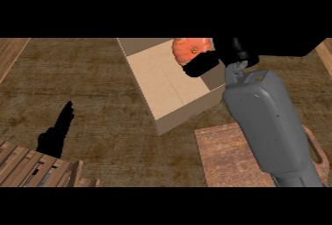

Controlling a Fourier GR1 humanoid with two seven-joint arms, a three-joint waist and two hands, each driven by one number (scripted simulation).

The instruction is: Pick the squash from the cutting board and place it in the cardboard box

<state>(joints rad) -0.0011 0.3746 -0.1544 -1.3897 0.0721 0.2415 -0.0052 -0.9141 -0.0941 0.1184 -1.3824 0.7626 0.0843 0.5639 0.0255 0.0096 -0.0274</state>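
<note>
Nearest, crate [29,169]: wooden slats at the lower left corner.
Left hand [57,132]: rests by the crate, fingers straight, holding nothing.
Board [236,156]: lower right, bare (the grey forearm crosses over it).
Box [170,85]: open, beyond the board.
Right hand [217,57]: curled round the squash.
Squash [189,49]: orange, held over the box's far end.

Matt cardboard box [170,90], grainy wooden cutting board [232,157], rough counter [77,83]
</note>
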